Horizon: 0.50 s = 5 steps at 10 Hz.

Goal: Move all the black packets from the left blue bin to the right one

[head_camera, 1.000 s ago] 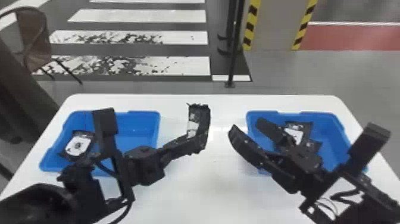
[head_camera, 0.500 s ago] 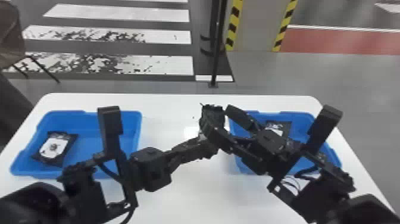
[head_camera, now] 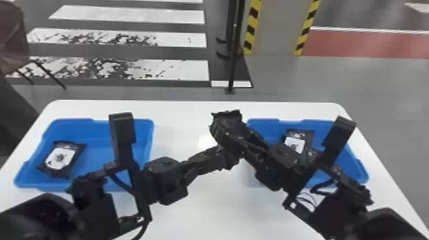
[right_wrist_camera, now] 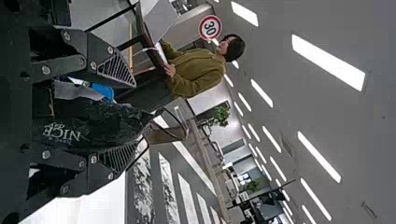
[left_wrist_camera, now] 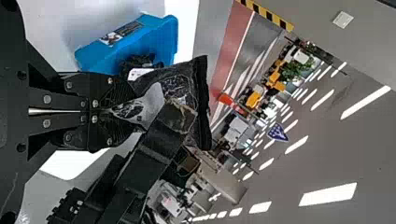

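"What is held by the left gripper?"

"A black packet is pinched between its closed fingers."

"And the right gripper?"

"Its fingers are spread, the same packet seen between them. Another packet is seen left of both grippers, in the left blue bin."

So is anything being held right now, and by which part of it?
A black packet, pinched by one end in the left gripper; its other end sticks out past the jaws. The right gripper has its jaws open around it.
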### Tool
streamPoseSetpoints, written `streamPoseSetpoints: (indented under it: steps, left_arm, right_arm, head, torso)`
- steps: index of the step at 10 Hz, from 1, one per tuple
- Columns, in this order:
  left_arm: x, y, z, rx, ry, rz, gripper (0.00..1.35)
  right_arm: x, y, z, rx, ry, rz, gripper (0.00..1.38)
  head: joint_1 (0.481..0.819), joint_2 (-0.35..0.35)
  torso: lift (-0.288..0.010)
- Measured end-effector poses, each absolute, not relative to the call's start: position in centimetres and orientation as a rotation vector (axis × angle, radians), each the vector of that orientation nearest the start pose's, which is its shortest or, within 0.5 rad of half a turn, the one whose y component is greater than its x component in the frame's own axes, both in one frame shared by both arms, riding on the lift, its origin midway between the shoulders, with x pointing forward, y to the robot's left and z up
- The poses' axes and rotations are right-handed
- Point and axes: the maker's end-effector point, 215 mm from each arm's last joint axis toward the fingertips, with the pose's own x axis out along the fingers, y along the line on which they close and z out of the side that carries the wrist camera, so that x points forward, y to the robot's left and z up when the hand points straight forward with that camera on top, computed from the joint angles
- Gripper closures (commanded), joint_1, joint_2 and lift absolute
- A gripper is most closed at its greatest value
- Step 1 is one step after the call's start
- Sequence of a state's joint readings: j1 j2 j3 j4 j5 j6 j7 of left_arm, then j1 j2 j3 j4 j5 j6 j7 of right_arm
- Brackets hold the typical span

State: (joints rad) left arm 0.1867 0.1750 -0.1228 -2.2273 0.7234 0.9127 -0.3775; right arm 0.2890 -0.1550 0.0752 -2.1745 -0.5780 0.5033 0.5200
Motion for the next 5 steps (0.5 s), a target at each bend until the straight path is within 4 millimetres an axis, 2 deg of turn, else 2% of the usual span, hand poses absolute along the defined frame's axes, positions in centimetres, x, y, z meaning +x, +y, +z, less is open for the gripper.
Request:
streamPoseSetpoints:
  steps: [1, 2, 3, 4, 5]
  left_arm:
    - [40.2, -0.8, -28.7, -0.494, 0.435, -0.938, 1.20]
    - [40.2, -0.8, -28.6, -0.501, 0.432, -0.940, 0.98]
    - [40.1, -0.8, -28.5, -0.513, 0.433, -0.938, 0.52]
    - [39.9, -0.6, -28.8, -0.528, 0.442, -0.934, 0.16]
    - [39.7, -0.3, -29.3, -0.538, 0.453, -0.923, 0.10]
  right_arm:
    - [43.0, -4.6, -26.0, 0.456, 0.126, 0.839, 1.28]
    - [43.0, -4.5, -25.9, 0.458, 0.123, 0.843, 1.28]
    - [42.9, -4.5, -25.9, 0.460, 0.122, 0.844, 1.28]
    - [43.1, -4.8, -26.0, 0.463, 0.122, 0.838, 1.28]
    - [43.9, -5.9, -26.1, 0.456, 0.118, 0.815, 1.28]
  head:
    - [0.695, -0.072]
    - [0.695, -0.073]
    - [0.695, -0.072]
    - [0.695, -0.072]
    - [0.695, -0.078]
  torso:
    - [-0.140]
    - [-0.140]
    - [-0.140]
    - [-0.140]
    - [-0.140]
